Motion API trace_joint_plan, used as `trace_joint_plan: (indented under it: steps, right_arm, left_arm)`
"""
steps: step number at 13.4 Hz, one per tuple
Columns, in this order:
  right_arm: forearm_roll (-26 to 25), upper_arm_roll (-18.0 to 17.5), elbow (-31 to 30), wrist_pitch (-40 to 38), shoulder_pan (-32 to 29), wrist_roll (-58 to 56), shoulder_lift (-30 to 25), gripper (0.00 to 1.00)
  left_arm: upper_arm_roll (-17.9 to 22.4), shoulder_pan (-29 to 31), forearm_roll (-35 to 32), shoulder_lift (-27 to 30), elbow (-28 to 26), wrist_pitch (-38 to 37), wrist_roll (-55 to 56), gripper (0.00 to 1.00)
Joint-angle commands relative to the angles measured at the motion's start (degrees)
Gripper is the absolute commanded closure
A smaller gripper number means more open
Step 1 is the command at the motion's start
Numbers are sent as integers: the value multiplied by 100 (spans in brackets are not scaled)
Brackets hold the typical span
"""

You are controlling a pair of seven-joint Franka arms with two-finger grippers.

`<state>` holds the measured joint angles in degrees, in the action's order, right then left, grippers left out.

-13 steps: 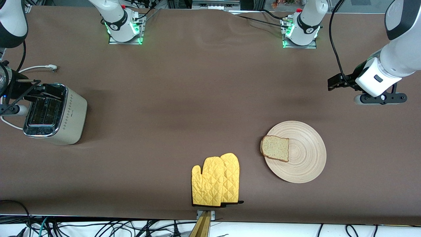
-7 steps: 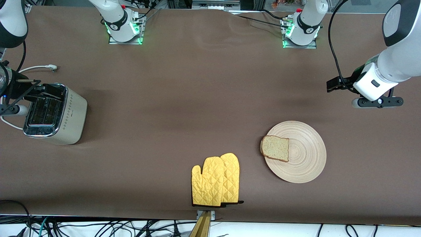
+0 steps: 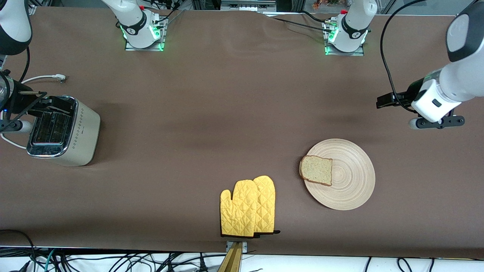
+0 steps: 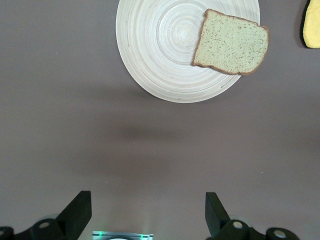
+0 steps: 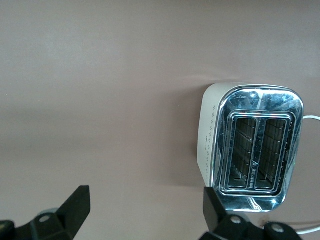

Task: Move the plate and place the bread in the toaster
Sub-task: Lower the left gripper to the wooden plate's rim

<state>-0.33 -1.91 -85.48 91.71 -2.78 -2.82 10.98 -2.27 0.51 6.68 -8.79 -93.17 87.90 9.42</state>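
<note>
The bread (image 3: pixel 316 170) was left lying on the plate (image 3: pixel 349 189), overhanging the rim turned toward the toaster (image 3: pixel 60 130) well apart at the right arm's end of the tabletop (image 3: pixel 211 113). The left gripper (image 4: pixel 145 212) was held over bare tabletop beside the plate, fingers (image 4: pixel 77 212) spread wide and empty, seemingly readied for a grasp. The right gripper (image 5: pixel 145 210) was kept waiting by the toaster, likewise wide open and empty.

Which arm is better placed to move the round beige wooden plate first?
Left. The left gripper, open, hangs over bare table beside the round beige wooden plate. The right gripper, also open, waits by the cream toaster.

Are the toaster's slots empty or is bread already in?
Empty: both slots of the toaster show only bare wire racks. The bread lies on the plate.
</note>
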Motion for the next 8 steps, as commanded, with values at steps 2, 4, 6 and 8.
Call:
trace_joint_plan:
  steps: [2, 4, 6, 8]
  right_arm:
    - [-2, -2, 67, -4, -12, -8, 18, 0]
    - [-98, -11, 67, 30, -4, 9, 18, 0]
    - [-230, -20, 58, 162, 14, 18, 9, 0]
    - [-231, -20, 49, 180, 14, 27, 18, 0]
  left_arm:
    - [-19, 729, 858, -964, 510, 322, -11, 0]
    - [-19, 907, 1177, -1273, 519, 796, -308, 0]
    - [-28, 942, 1230, -1615, 519, 1271, -467, 0]
    - [-28, 1117, 1990, -1897, 519, 1387, -808, 0]
